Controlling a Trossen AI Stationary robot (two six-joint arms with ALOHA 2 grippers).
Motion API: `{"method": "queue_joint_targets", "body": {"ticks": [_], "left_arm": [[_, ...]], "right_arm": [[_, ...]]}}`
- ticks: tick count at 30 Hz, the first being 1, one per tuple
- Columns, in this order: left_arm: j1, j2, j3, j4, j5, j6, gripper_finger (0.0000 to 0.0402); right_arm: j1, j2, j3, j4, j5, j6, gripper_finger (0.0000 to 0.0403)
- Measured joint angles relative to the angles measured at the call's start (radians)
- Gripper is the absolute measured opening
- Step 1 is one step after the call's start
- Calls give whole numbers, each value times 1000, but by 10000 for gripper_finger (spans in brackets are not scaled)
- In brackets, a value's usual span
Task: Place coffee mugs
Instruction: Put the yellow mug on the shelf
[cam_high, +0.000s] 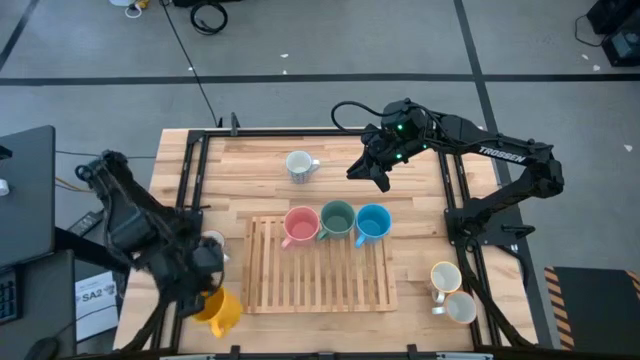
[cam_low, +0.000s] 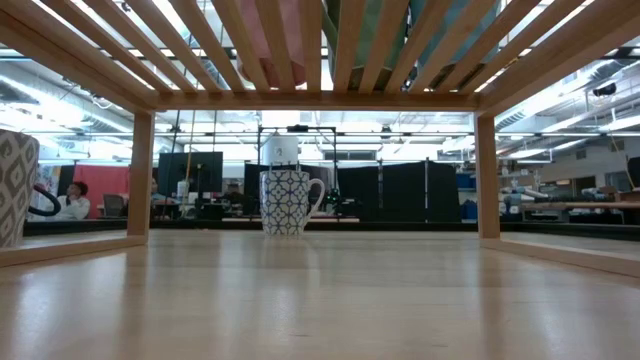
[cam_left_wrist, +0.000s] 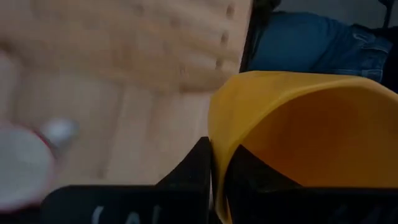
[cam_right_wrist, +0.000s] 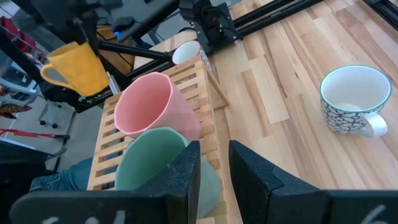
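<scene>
My left gripper (cam_high: 205, 290) is shut on an orange mug (cam_high: 220, 308) above the table's near left corner; the mug (cam_right_wrist: 74, 65) also shows in the right wrist view. Pink (cam_high: 299, 226), green (cam_high: 337, 220) and blue (cam_high: 372, 224) mugs lie on the far edge of a wooden slatted rack (cam_high: 320, 280). A white patterned mug (cam_high: 299, 165) stands upright on the table behind the rack. My right gripper (cam_high: 378, 172) hovers open above the far right of the table, with nothing between its fingers (cam_right_wrist: 186, 171). My left gripper pinches the orange mug's rim wall (cam_left_wrist: 216, 140), one finger (cam_left_wrist: 255, 165) inside the mug and one (cam_left_wrist: 186, 174) outside. The fingers slant down onto it from above. The mug (cam_right_wrist: 74, 65) hangs lifted clear of the table, slightly tilted, with its handle (cam_right_wrist: 53, 74) sticking out sideways.
Two cream mugs (cam_high: 446, 277) (cam_high: 460, 307) stand at the near right of the table. A white mug (cam_high: 213, 243) sits by the rack's left side, close to my left arm. Black frame rails (cam_high: 190, 170) run along both table sides. Bare wood lies between rack and patterned mug.
</scene>
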Motion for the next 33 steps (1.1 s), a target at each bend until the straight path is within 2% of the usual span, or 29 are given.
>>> {"method": "queue_joint_targets", "body": {"ticks": [5,15,25,33], "left_arm": [[156,0,110,-92,-1,327,30],[457,7,253,-153,9,987,30],[657,34,260,-165,15,1426,30],[751,130,260,-183,20,1676,31]], "right_arm": [[0,0,0,0,0,-1,90],[0,0,0,0,2,-3,90],[0,0,0,1,2,-3,90],[0,0,0,5,3,-3,90]]}}
